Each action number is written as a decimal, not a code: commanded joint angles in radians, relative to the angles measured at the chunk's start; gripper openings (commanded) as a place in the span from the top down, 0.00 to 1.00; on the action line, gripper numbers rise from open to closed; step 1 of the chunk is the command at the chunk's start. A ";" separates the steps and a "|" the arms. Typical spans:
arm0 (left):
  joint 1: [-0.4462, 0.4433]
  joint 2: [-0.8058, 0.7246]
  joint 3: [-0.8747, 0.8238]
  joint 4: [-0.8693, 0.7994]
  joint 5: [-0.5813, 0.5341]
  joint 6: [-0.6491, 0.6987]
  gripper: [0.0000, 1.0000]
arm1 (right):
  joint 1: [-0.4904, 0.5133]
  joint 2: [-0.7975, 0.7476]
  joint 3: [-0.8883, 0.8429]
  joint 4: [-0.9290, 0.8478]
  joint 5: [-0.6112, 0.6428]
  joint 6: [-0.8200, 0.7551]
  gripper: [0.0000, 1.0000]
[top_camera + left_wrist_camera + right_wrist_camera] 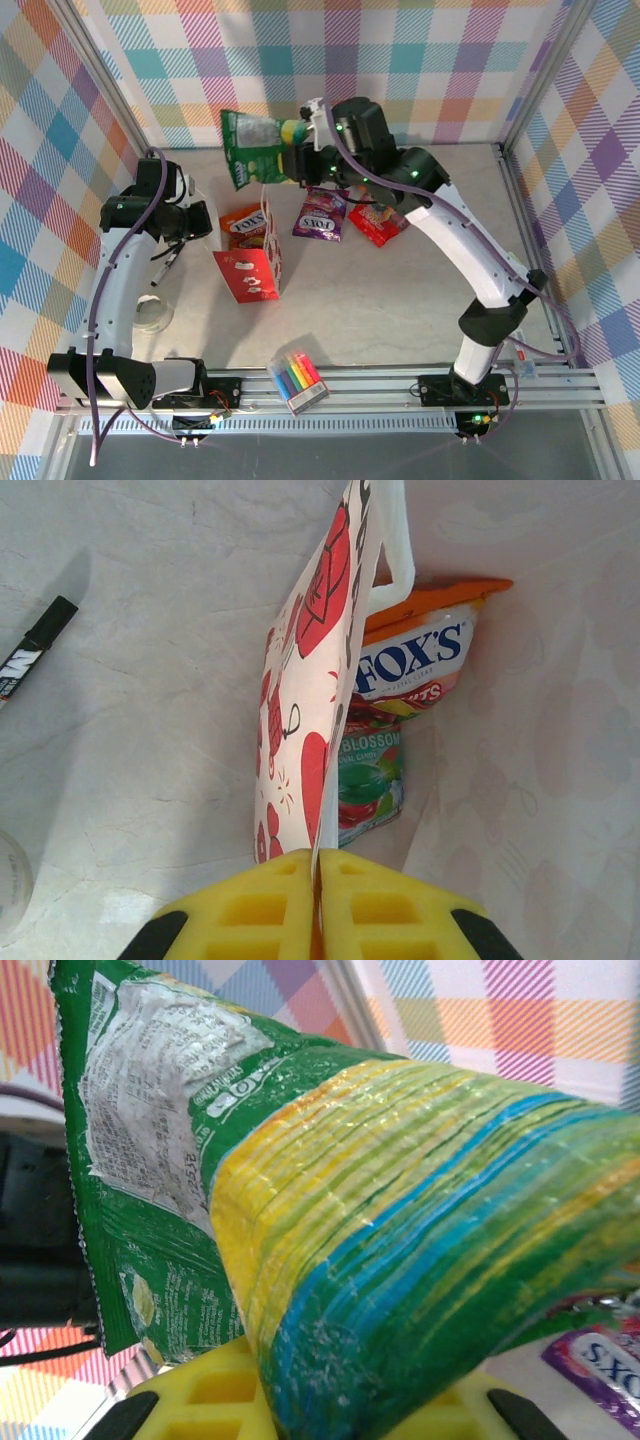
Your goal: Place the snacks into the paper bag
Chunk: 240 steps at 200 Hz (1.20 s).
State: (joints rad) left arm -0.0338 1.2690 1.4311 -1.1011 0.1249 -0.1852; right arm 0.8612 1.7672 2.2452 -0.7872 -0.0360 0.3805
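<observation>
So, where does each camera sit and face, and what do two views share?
Top external: high behind the robot, facing down on the table; left arm and right arm show.
Left wrist: on the left gripper, facing down along the paper bag's wall; its yellow fingers pinch that wall.
Right wrist: on the right gripper, facing the held green packet and plaid wall; yellow fingers show.
Shared with top: the paper bag (left wrist), the green packet (right wrist).

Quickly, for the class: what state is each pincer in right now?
Left pincer: closed on the paper bag edge.
Right pincer: closed on the green packet, held in the air.
</observation>
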 commanded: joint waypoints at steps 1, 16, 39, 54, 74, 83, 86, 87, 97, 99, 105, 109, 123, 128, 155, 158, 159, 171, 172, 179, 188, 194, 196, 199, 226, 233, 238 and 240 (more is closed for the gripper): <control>0.011 -0.003 0.009 -0.046 -0.022 0.021 0.90 | 0.032 0.037 0.073 0.073 -0.032 0.000 1.00; 0.011 -0.008 0.011 -0.047 -0.022 0.023 0.90 | 0.047 0.082 0.129 0.069 -0.027 -0.021 1.00; 0.010 -0.011 0.011 -0.051 -0.018 0.026 0.90 | 0.054 0.158 0.248 0.014 -0.024 -0.028 1.00; 0.011 -0.013 0.006 -0.050 -0.017 0.029 0.90 | 0.056 0.176 0.256 0.036 -0.044 -0.029 1.00; 0.010 -0.013 0.002 -0.048 -0.012 0.029 0.90 | 0.058 0.198 0.263 0.075 -0.068 -0.059 1.00; 0.011 -0.014 0.006 -0.048 -0.009 0.029 0.90 | 0.057 0.211 0.277 0.074 -0.053 -0.071 1.00; 0.010 -0.014 0.005 -0.048 -0.008 0.029 0.90 | 0.057 0.215 0.283 0.073 -0.048 -0.075 1.00; 0.010 -0.014 0.006 -0.048 -0.007 0.029 0.90 | 0.057 0.216 0.284 0.073 -0.046 -0.078 1.00; 0.011 -0.016 0.008 -0.048 -0.006 0.030 0.90 | 0.058 0.227 0.296 0.071 -0.025 -0.091 1.00; 0.011 -0.015 0.008 -0.049 -0.005 0.030 0.90 | 0.056 0.229 0.298 0.070 -0.021 -0.094 1.00; 0.011 -0.017 0.010 -0.049 -0.006 0.032 0.90 | 0.057 0.233 0.300 0.075 -0.016 -0.108 1.00; 0.011 -0.017 0.011 -0.049 -0.005 0.032 0.90 | 0.058 0.236 0.300 0.079 -0.018 -0.121 1.00; 0.011 -0.017 0.014 -0.050 -0.005 0.033 0.90 | 0.058 0.252 0.302 0.092 -0.033 -0.186 1.00; 0.011 -0.016 0.014 -0.050 -0.005 0.033 0.90 | 0.056 0.257 0.306 0.092 -0.031 -0.208 1.00; 0.011 -0.016 0.014 -0.049 0.006 0.034 0.90 | 0.051 0.291 0.350 0.061 -0.014 -0.312 1.00; 0.010 -0.016 0.014 -0.050 0.007 0.033 0.90 | 0.051 0.293 0.349 0.060 -0.018 -0.326 1.00; 0.010 -0.015 0.013 -0.050 0.006 0.033 0.90 | 0.051 0.294 0.350 0.060 -0.020 -0.331 1.00; 0.011 -0.014 0.011 -0.050 0.005 0.033 0.90 | 0.051 0.299 0.350 0.056 -0.047 -0.394 1.00; 0.011 -0.015 0.011 -0.050 0.005 0.033 0.90 | 0.050 0.300 0.350 0.055 -0.050 -0.400 1.00; 0.011 -0.015 0.012 -0.049 0.005 0.032 0.90 | 0.050 0.306 0.350 0.050 -0.069 -0.441 1.00; 0.011 -0.014 0.012 -0.049 0.007 0.032 0.90 | 0.049 0.311 0.350 0.041 -0.077 -0.486 1.00; 0.011 -0.014 0.012 -0.048 0.008 0.032 0.90 | 0.048 0.317 0.350 0.034 -0.077 -0.521 1.00; 0.012 -0.015 0.012 -0.048 0.009 0.032 0.90 | 0.048 0.318 0.350 0.033 -0.077 -0.528 1.00; 0.011 -0.014 0.012 -0.048 0.010 0.030 0.90 | 0.047 0.321 0.350 0.030 -0.076 -0.537 1.00; 0.011 -0.013 0.015 -0.050 0.011 0.031 0.90 | 0.034 0.336 0.350 0.006 -0.082 -0.593 1.00; 0.011 -0.012 0.015 -0.050 0.009 0.032 0.90 | 0.029 0.339 0.350 -0.001 -0.089 -0.604 1.00; 0.011 -0.011 0.015 -0.049 0.008 0.032 0.90 | 0.026 0.341 0.349 -0.006 -0.096 -0.614 1.00; 0.012 -0.011 0.016 -0.051 0.008 0.032 0.90 | 0.024 0.342 0.349 -0.008 -0.099 -0.617 1.00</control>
State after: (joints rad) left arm -0.0338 1.2675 1.4307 -1.1019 0.1219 -0.1665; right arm 0.9001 2.0995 2.5595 -0.7918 -0.0875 -0.1326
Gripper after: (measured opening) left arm 0.102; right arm 0.180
